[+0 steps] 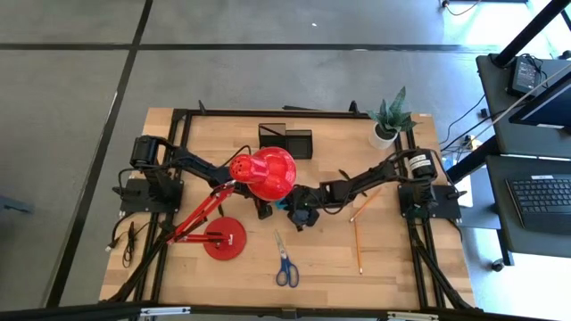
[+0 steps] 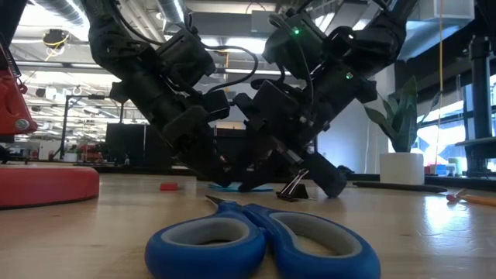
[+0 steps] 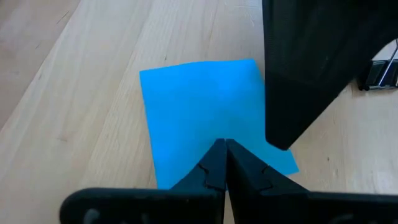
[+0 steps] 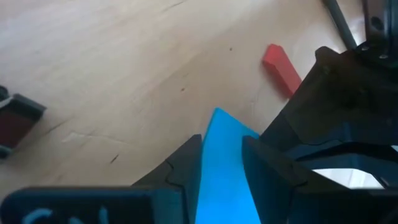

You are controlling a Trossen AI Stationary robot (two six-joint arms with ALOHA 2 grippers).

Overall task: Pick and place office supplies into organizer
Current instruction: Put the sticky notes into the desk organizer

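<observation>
A flat blue block (image 3: 199,106) lies on the wood mid-table (image 1: 284,205), and both grippers meet over it. My left gripper (image 3: 222,149) is shut with its tips on the block; the red lamp head hides it in the high view. My right gripper (image 4: 222,146) reaches in from the table's right (image 1: 301,214), with the block (image 4: 221,168) filling the narrow gap between its fingers. The blue-handled scissors (image 1: 285,265) lie flat toward the near edge. Two pencils (image 1: 358,245) lie to the right. The black organizer (image 1: 285,141) stands at the far edge. My left gripper presses its shut fingertips (image 3: 214,163) down on the block's top face (image 3: 208,134), near the middle of one edge. It slants down from above, and the block lies flat on the table. My right gripper has a corner of the block (image 4: 219,121) between its two fingers, and the corner pokes out past the fingertips. It slants down from the table's right. Its finger (image 3: 283,124) covers one side edge of the block, so the exact hold is hidden.
The red lamp's head (image 1: 266,174) hangs over the left arm and its round base (image 1: 225,239) stands near-left. A black binder clip (image 2: 293,190) and a small red piece (image 4: 283,65) lie close to the grippers. A potted plant (image 1: 388,120) stands in the far-right corner.
</observation>
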